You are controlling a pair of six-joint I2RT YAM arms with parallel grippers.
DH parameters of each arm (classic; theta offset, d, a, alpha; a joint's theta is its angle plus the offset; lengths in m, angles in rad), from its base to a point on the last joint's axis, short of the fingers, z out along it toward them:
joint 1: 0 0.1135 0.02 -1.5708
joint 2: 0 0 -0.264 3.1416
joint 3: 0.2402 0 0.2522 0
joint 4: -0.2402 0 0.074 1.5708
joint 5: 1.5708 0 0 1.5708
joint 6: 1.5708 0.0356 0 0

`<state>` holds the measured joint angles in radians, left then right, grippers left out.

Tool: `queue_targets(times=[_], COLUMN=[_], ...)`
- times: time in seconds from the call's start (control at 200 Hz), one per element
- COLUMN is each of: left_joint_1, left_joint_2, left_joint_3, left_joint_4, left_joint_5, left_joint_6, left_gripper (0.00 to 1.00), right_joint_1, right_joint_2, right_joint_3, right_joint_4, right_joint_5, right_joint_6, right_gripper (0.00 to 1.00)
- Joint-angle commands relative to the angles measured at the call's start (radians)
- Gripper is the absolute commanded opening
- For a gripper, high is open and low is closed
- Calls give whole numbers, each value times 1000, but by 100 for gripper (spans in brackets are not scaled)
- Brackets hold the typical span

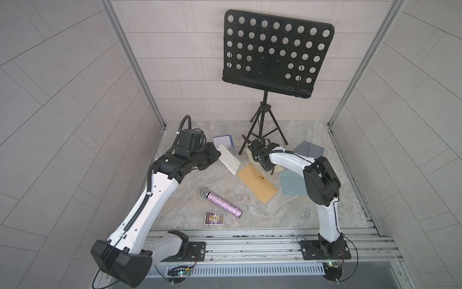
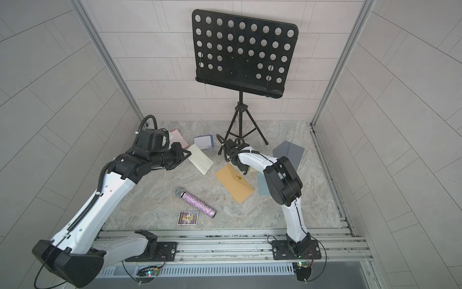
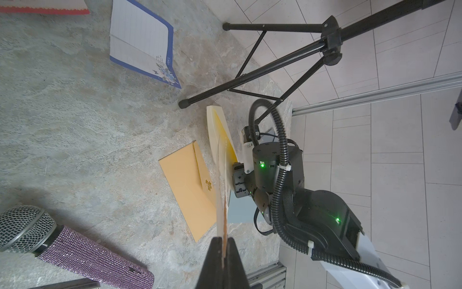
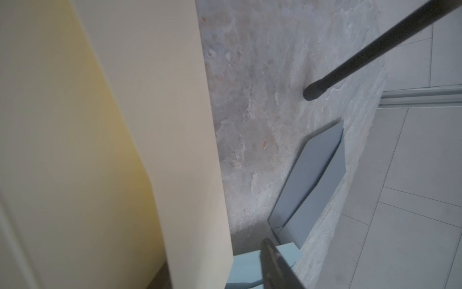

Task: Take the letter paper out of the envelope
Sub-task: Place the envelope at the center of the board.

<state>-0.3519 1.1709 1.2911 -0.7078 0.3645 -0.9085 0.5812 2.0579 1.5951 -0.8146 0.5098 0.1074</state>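
Note:
My left gripper [image 1: 217,154] [image 3: 223,246] is shut on one end of a cream letter paper, which sticks out above the table toward the middle. The left wrist view shows this letter paper edge-on. A cream and yellow envelope stands clear of the letter paper at my right gripper [image 1: 263,162] [image 4: 217,262]. The right jaws stand apart, open. The envelope sits between them with a gap to the one visible finger [image 4: 275,262]. The other finger is mostly hidden behind the envelope.
On the marble table lie an orange envelope [image 1: 257,184], a glittery purple microphone [image 1: 221,202], a small picture card [image 1: 215,218], a blue-bordered lined sheet [image 1: 225,141], a grey envelope [image 1: 310,149] and a light blue envelope [image 1: 291,186]. A black music stand tripod [image 1: 262,125] stands at the back.

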Motion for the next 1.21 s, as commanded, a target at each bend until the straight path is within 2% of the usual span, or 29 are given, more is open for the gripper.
queue_targets(times=[0.0,0.115,0.28,0.515,0.715,0.93,1.02,1.146,1.201], left_joint_1=[-6,-6,-7,-13,-19,-39,-31,-24,-24], left_joint_2=[-14,-4,21,90,161,185,170,158,167], left_joint_3=[0,-6,-2,25,34,-20,-9,6,22], left_joint_4=[-1,3,33,60,197,311,325,430,465], left_joint_5=[6,10,20,67,110,136,141,174,213], left_joint_6=[11,11,2,-5,-98,-169,-179,-212,-222], left_gripper=[0,0,0,0,0,0,0,0,0], right_joint_1=[-6,-6,-10,-42,-38,-42,-46,-102,-125], right_joint_2=[-72,-128,-228,-233,-315,-417,-514,-676,-764], right_joint_3=[13,8,-24,37,-26,-115,-159,-228,-274], right_joint_4=[-62,-102,-134,-173,-107,-12,40,132,197], right_joint_5=[-61,-129,-260,-431,-458,-458,-509,-737,-801], right_joint_6=[25,35,46,77,67,94,171,325,425], right_gripper=[62,68,68,66,64,63,60,58,57])
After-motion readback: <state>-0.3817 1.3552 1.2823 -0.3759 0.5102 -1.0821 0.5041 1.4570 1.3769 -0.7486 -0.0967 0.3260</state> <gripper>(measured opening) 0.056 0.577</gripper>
